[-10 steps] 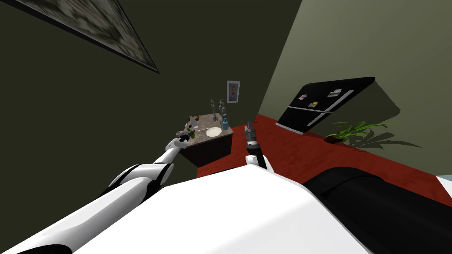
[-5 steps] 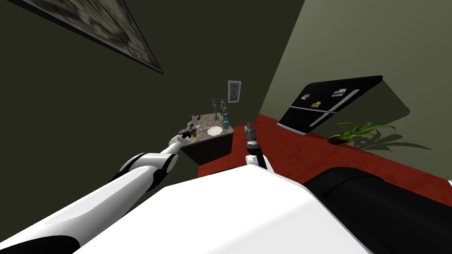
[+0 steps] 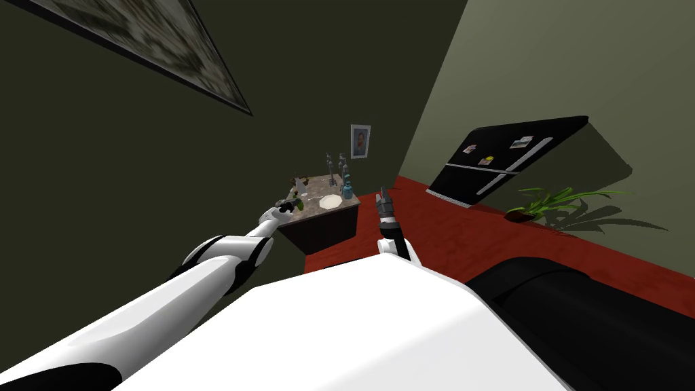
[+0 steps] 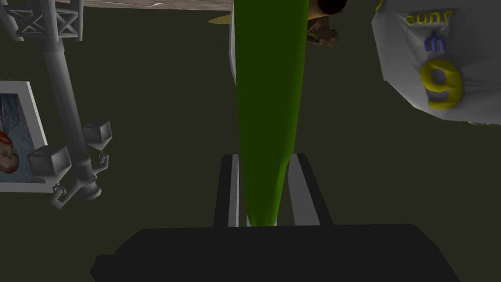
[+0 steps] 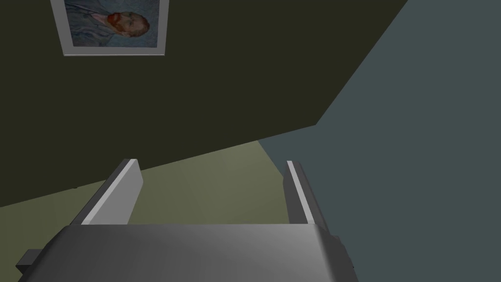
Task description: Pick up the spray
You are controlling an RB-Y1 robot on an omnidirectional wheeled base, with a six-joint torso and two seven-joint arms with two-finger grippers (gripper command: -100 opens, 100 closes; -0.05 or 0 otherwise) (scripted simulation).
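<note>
The spray [image 4: 266,98] is a long, plain green thing, and it sits tight between the two fingers [image 4: 234,191] of the left gripper [image 4: 264,159]. The fingers are pulled in close and press on both of its sides, so the gripper is grasping it. The spray has no label or marks that I can see, just smooth green. Its thin end is down by the dark block of the gripper, and it gets wider as it goes away from the fingers toward the table top [image 4: 147,4]. Its long side runs the same way as the fingers. I cannot tell if its far end touches the table. Near it is a grey lump [image 4: 435,63] with a yellow 9 on it, and on the other side is a tall grey stand [image 4: 63,107] with a framed picture [image 4: 19,137] behind it on the dark wall. From the head view, the left arm reaches out over the near corner of the small table, which also has a white plate [image 3: 330,201] and a blue bottle [image 3: 347,191] on it. The right gripper [image 3: 384,197] hangs in the air beside the table, over the red floor [image 3: 441,237]. Its fingers are spread wide apart and hold nothing.
</note>
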